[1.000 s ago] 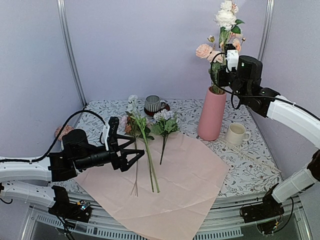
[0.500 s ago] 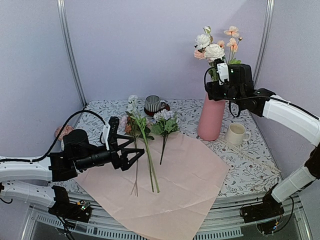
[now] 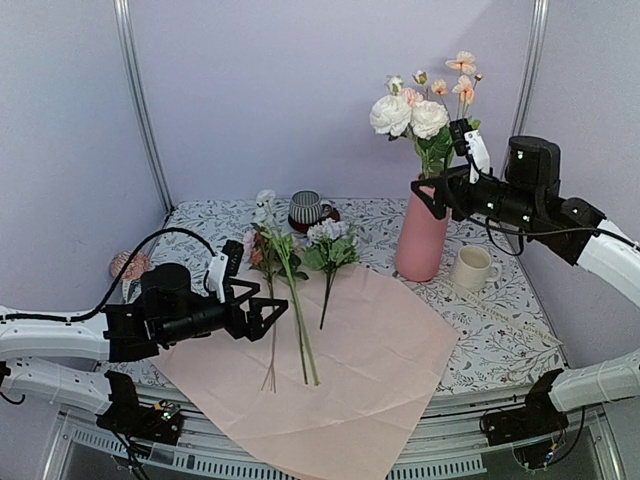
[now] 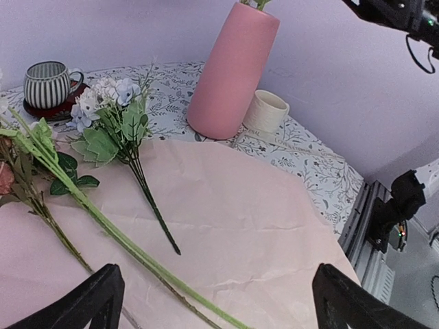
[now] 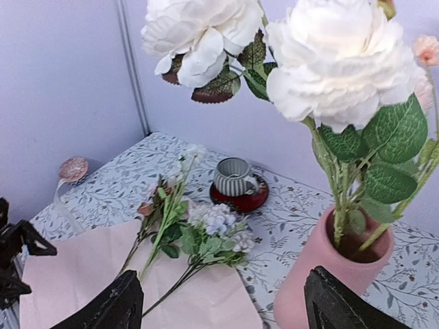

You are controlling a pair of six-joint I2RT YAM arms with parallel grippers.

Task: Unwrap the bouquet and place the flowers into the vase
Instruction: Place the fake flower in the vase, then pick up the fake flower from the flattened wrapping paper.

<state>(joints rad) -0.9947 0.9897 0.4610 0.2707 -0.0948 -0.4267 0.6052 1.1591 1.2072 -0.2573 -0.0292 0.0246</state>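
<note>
Tall matte pink cylinder vase (image 3: 423,235) is noted upright, white and peach blooms (image 3: 408,113) seated inside. Other green-stemmed flowers (image 3: 292,300) are laid on flat pale pink paper (image 3: 375,370). Left gripper (image 3: 258,288) and right gripper (image 5: 223,284) are spread.

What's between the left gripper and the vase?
Top view: loose flowers lying on the pink paper, between the open left gripper and the vase.

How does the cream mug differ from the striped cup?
The cream mug is plain; the striped cup has grey vertical stripes. The mug stands directly on the table, right of the vase; the cup sits on a red saucer, left of it. Both stand upright, with handles.
</note>
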